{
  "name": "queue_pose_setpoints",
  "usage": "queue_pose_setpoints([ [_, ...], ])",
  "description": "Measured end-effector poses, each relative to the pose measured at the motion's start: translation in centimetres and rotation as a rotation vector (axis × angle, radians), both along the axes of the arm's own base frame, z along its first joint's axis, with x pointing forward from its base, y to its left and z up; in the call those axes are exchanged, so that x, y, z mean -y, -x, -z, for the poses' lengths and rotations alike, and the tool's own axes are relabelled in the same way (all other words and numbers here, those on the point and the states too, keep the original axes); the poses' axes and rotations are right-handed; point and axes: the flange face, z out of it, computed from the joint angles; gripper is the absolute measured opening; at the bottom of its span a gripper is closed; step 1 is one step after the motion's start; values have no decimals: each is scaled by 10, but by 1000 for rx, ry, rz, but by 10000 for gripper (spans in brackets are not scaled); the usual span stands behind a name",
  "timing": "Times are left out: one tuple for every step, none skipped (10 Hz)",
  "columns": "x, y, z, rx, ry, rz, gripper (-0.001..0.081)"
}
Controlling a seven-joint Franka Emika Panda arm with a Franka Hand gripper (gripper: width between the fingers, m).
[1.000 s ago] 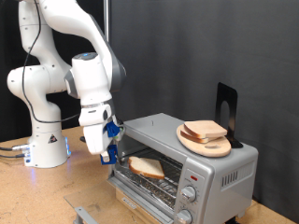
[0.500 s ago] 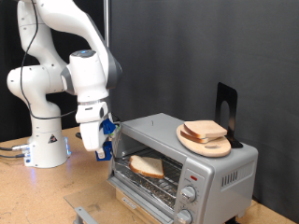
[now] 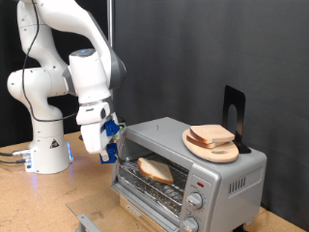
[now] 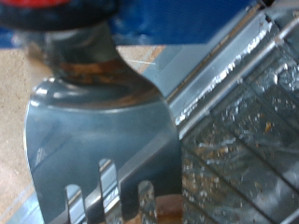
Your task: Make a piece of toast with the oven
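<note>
The silver toaster oven (image 3: 227,174) stands at the exterior view's right with its door (image 3: 145,201) open. A piece of toast (image 3: 156,171) lies on the wire rack inside. Two more slices (image 3: 211,135) lie on a round wooden plate (image 3: 198,148) on top of the oven. My gripper (image 3: 106,147), with blue fingers, hangs just left of the oven's opening, apart from the toast. It is shut on a slotted metal spatula (image 4: 103,131), whose blade fills the wrist view beside the oven's rack (image 4: 248,121).
The arm's white base (image 3: 46,150) stands on the wooden table (image 3: 29,203) at the exterior view's left. A black stand (image 3: 233,111) rises behind the plate. The grey metal handle of the oven's open door is at the view's lower edge. The two knobs (image 3: 193,206) face front.
My gripper has barely moved, still just left of the oven's opening. The toast stays on the rack inside, shifted a little to the right.
</note>
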Motion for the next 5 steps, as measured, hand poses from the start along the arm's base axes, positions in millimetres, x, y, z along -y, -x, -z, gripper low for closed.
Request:
queue_pose_setpoints([
  [-3,-2,-2,4,-5,3,433],
  [-7,-3,-4,6,-6,5,433],
  [-10,-3,-4,3,-6,6,433],
  [-13,-2,-3,-3,-5,4,433],
  [-15,-1,-2,-11,-4,-1,433],
])
